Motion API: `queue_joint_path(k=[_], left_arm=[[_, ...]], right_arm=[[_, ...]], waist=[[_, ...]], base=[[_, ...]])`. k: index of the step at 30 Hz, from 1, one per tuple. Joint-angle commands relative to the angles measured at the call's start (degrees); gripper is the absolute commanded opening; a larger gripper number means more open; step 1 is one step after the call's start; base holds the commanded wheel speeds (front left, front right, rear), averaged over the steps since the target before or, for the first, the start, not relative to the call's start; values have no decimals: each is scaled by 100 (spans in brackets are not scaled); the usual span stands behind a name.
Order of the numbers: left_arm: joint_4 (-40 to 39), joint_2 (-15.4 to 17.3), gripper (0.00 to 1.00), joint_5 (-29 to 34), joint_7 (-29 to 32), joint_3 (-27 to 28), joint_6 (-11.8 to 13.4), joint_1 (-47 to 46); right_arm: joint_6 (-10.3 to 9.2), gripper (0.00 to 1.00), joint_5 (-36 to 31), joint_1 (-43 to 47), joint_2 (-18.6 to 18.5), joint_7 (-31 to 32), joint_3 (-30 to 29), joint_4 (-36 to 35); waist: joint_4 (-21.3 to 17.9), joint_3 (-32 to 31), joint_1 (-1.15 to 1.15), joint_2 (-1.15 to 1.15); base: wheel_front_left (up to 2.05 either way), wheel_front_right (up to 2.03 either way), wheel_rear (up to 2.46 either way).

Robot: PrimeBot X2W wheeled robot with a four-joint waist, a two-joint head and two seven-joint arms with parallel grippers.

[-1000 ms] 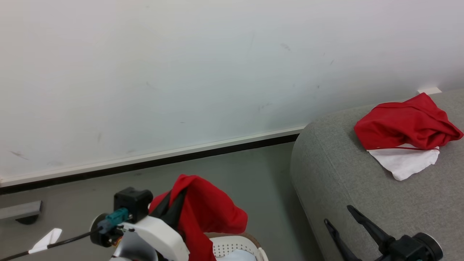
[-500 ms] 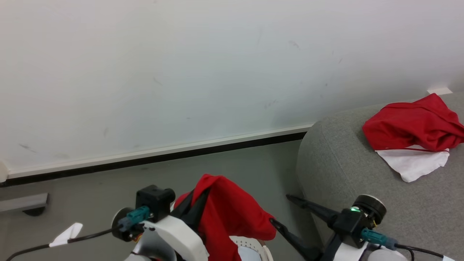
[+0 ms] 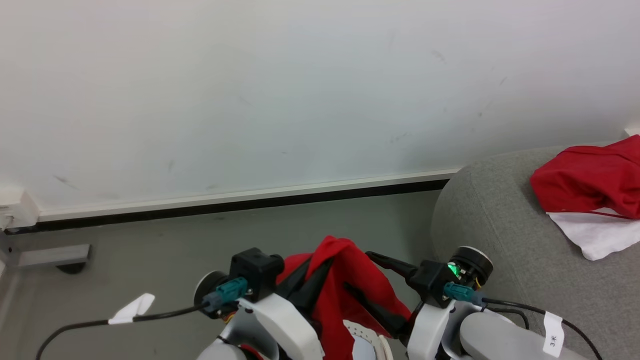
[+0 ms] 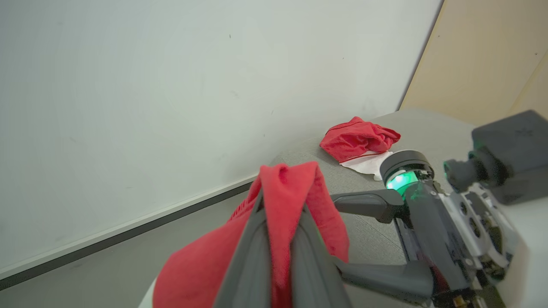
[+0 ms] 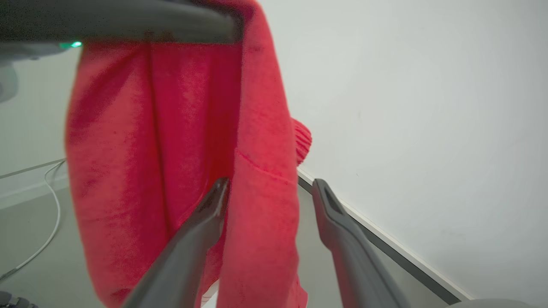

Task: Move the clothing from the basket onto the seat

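Hanging from the left gripper (image 3: pixel 327 254), whose two long dark fingers are clenched on its bunched top, a soft bright red fabric garment (image 3: pixel 350 282) droops above the small cream-white perforated plastic basket (image 3: pixel 361 334) at the near edge of the head view. The right gripper (image 3: pixel 356 270) reaches in from the right with its jaws spread. In the right wrist view a hanging fold lies between its fingers, unpinched. To the right stands the large grey woven-fabric sofa (image 3: pixel 500 250), and a second red garment with a white panel (image 3: pixel 585 182) lies far along it, well apart from the basket.

The held cloth looks light and limp, so it will likely sag, swing and trail as it travels. A thick gathered fold near the top seems the safest place to grip. A single thin edge could slide out from between smooth fingers. Pinching the fold lower down with the right jaws would probably keep the tail from catching the basket rim.
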Motion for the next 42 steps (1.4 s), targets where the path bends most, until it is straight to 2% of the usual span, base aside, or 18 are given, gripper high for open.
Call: queue_joint_path(k=[1, 7, 8, 9, 10, 21, 22, 23, 24, 25, 26, 34, 42], left_arm=[[-24, 9, 0, 71, 18, -13, -23, -57], [-119, -100, 0, 5, 48, -127, -86, -162], [-127, -110, 0, -19, 53, -138, -84, -171], [-133, -119, 0, -30, 57, -152, -92, -183], [-130, -120, 0, -34, 59, -162, -90, -185], [35, 27, 0, -52, -33, -69, 38, -2], [56, 33, 13, -42, -61, -65, 43, 12], [78, 38, 32, -33, -84, -56, 59, 20], [95, 42, 44, -22, -108, -53, 66, 19], [109, 46, 85, -7, -133, -49, 83, 19], [121, 48, 100, 11, -149, -56, 88, 13], [229, -28, 100, 53, -333, -152, 99, 76], [430, -127, 100, 84, -479, -275, 90, 90]], right_arm=[[-15, 100, 76, -33, 59, -11, 17, 82], [-15, 100, 585, -78, 383, -49, 111, 592], [-15, 76, 678, -101, 423, -52, 62, 590], [-15, 35, 762, -110, 446, -54, -74, 584], [-15, 0, 832, -71, 460, -49, -112, 548], [-14, 0, 1359, 87, 220, -53, -424, 115], [-14, 0, 1404, 90, 188, -54, -440, 91], [-15, 0, 1438, 84, 157, -54, -501, 58], [-15, 0, 1455, 86, 130, -54, -572, 28], [-15, 0, 1457, 88, 105, -54, -630, 20], [-15, 0, 1446, 78, 91, -54, -714, 15], [-15, 0, 1322, -40, -97, -54, -1331, -94], [-15, 0, 1059, 31, -250, -54, -2132, -215]], waist=[[46, 16, 0, 0], [225, 38, 0, 0], [244, 42, 0, 0], [267, 50, 0, 0], [285, 54, 0, 0], [209, 72, 0, 0], [196, 75, 0, 0], [180, 79, 0, 0], [167, 83, 0, 0], [152, 88, 0, 0], [139, 93, 0, 0], [-38, 117, 0, 0], [-447, 168, 0, 0]], base=[[0, 0, 0], [0, 0, 0], [0, 0, 0], [0, 0, 0], [0, 0, 0], [0, 0, 0], [0, 0, 0], [0, 0, 0], [0, 0, 0], [0, 0, 0], [0, 0, 0], [0, 0, 0], [0, 0, 0]])
